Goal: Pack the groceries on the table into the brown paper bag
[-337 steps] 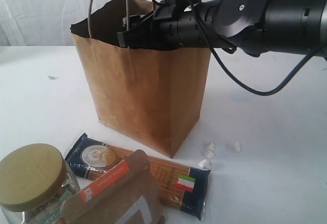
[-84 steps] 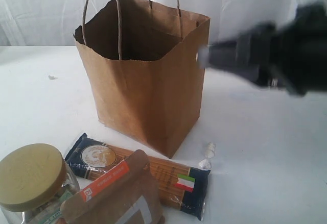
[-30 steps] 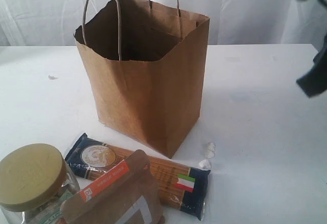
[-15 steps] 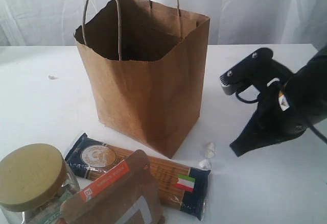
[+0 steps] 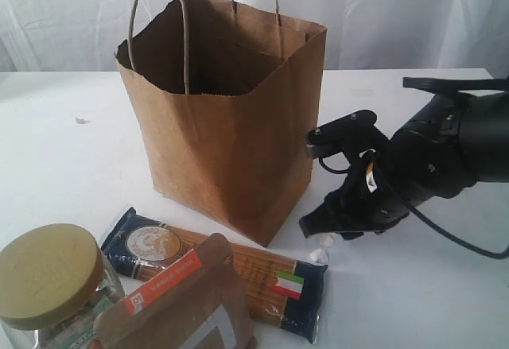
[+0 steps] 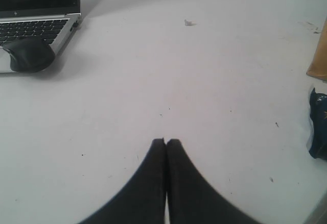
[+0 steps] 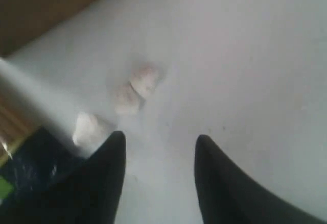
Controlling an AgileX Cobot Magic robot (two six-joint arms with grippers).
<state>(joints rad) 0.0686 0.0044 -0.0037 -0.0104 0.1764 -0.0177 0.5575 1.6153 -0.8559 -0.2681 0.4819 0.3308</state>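
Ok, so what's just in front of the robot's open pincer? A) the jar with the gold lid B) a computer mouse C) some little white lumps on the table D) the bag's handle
C: in the right wrist view the right pincer hangs open and empty over the table, with the white lumps just ahead, beside the dark end of the spaghetti pack.

Pale draped curtain [image 5: 413, 15], open laptop [image 6: 38, 15]

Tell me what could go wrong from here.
1. The open right gripper points at the white crumbs, not the spaghetti pack; it may pinch only the pack's corner.
2. The pouch lies on that pack and might get dragged.
3. The right arm could nudge the brown paper bag.
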